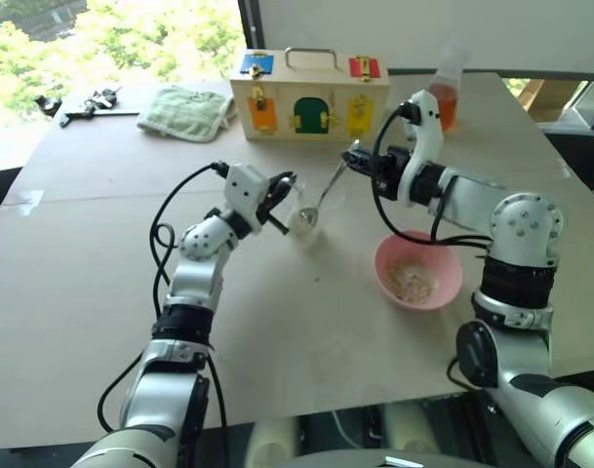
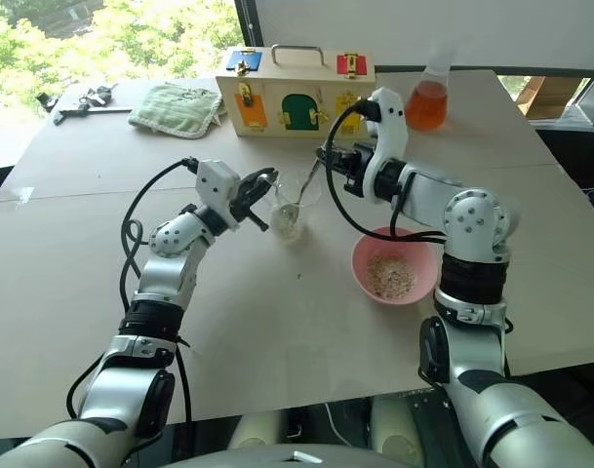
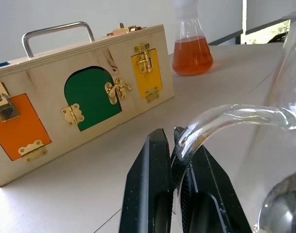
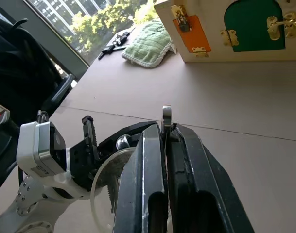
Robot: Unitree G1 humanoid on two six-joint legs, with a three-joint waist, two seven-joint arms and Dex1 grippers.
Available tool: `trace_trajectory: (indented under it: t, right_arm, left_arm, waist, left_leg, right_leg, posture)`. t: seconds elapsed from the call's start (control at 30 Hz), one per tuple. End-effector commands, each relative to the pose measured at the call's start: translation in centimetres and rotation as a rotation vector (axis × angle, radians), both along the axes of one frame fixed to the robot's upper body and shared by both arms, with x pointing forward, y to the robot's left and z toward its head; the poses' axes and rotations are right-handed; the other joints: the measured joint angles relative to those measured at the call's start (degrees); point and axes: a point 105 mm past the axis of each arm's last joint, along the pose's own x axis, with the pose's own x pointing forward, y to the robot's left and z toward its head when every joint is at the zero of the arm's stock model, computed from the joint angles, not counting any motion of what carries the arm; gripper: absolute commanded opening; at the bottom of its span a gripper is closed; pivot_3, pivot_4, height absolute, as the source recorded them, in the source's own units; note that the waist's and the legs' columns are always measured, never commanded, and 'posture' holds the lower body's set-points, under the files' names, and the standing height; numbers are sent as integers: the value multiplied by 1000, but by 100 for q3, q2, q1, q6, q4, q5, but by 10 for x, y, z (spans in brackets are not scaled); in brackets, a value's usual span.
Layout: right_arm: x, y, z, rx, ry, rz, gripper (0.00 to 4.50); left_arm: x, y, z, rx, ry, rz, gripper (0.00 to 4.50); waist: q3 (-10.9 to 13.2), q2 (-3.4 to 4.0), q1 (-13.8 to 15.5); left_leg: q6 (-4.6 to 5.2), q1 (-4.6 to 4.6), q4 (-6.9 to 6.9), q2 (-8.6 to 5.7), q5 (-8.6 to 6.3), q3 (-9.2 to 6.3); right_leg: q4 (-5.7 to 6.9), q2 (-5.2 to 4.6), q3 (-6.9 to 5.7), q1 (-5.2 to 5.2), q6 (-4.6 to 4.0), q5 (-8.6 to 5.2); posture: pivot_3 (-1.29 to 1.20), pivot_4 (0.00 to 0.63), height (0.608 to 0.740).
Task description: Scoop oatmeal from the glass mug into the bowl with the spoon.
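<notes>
On the far left of the pale tabletop [image 1: 72,292] I note small dark tools [image 1: 82,102] and a folded green cloth [image 1: 187,111], both well back from the work. Moving right, my left gripper [image 1: 280,198] has its two black fingers pressed together on the curved handle of the small clear glass mug [image 1: 306,216], which stands upright on the table near the middle; the left wrist view confirms the glass handle pinched between the pads. Pale oatmeal [image 2: 286,226] sits low in the mug. Rising tilted out of the mug is the slim silver metal spoon [image 1: 328,190], its oval end down inside the glass and its handle slanting up to the right. My right gripper [image 1: 356,156] is clamped on the top of that handle, fingers tight together around it. Behind the mug stands a wooden latch box [image 1: 309,95] with coloured doors and a metal carry handle. Right of the mug, near but apart from it, rests the round shallow pink bowl [image 1: 445,283], with a layer of oats already in it. Far back right stands a conical glass flask of orange liquid [image 1: 444,100].
</notes>
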Motion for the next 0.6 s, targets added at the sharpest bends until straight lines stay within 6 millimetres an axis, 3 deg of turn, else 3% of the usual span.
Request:
trace_trajectory:
  t: [0.03,0.23,0.6]
  right_arm:
    - [2,-14,15,70,2,-59,0]
    - [5,-30,16,131,51,-124,0]
    - [11,-55,19,237,117,-243,0]
  left_arm:
    - [1,0,7,26,-41,-7,46]
    - [4,1,0,39,-32,3,46]
    - [9,-3,-4,-98,-1,38,46]
  waist:
    - [0,0,-1]
    - [-1,1,-4]
    - [-5,5,8]
  left_leg:
    - [0,0,0,0,0,0]
    - [-1,2,0,0,1,0]
    - [-1,3,1,-3,2,0]
  right_leg:
    - [1,0,0,0,0,0]
    - [2,0,1,0,0,0]
    - [3,-3,3,0,0,0]
  posture:
    - [0,150,740]
    - [0,150,740]
    - [0,150,740]
